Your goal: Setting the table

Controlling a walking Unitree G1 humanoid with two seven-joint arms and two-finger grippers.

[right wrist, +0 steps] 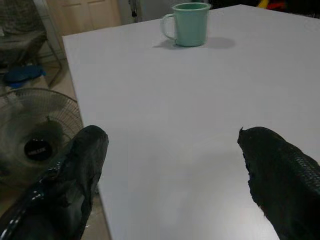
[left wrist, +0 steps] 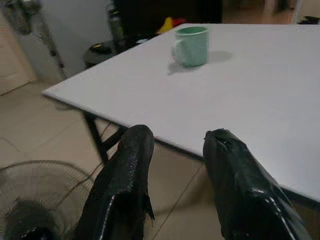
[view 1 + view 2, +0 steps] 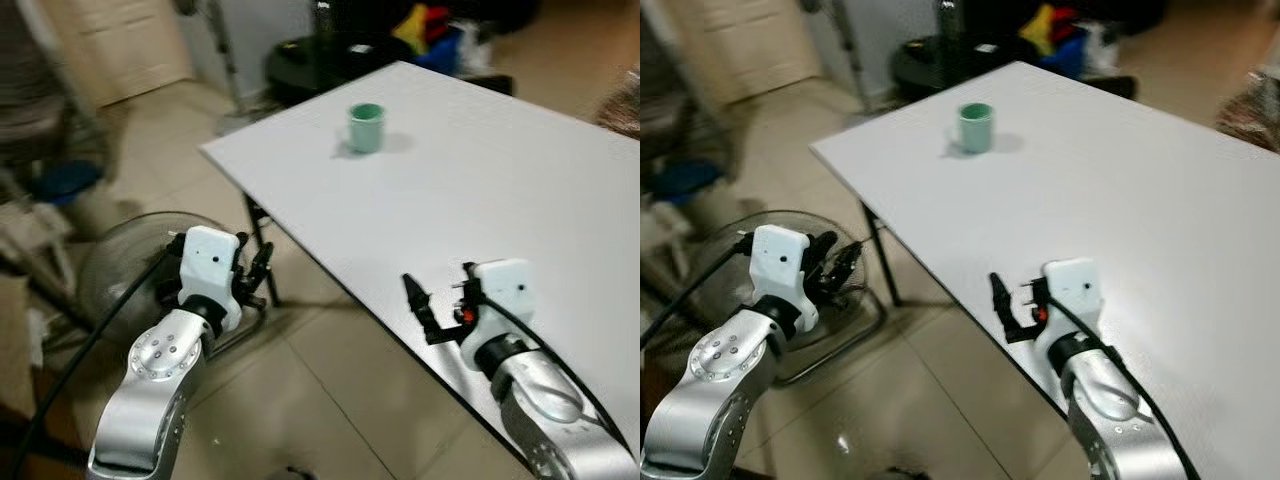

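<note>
Left eye view looks down on a white table (image 3: 500,200) that runs diagonally across the room, with tiled floor beside it. A green mug (image 3: 365,128) stands upright near the table's far corner, its handle turned toward the table's left edge, with bare tabletop all around it. The right gripper (image 3: 432,303) hovers above the near edge of the table, well apart from the mug; in the right wrist view its two black fingers (image 1: 70,185) are spread wide with nothing between them, and the mug (image 1: 189,24) sits far ahead of them on the white surface. The left gripper (image 3: 255,275) is held off the table, over the floor just left of the table's edge. In the left wrist view its fingers (image 2: 127,190) stand a narrow gap apart, holding nothing, pointing toward the table's edge with the mug (image 2: 191,46) beyond. A round floor fan (image 3: 135,270) lies on the tiles below the left arm. Dark furniture and some yellow and blue things, too blurred to identify, stand past the table's far end.
</note>
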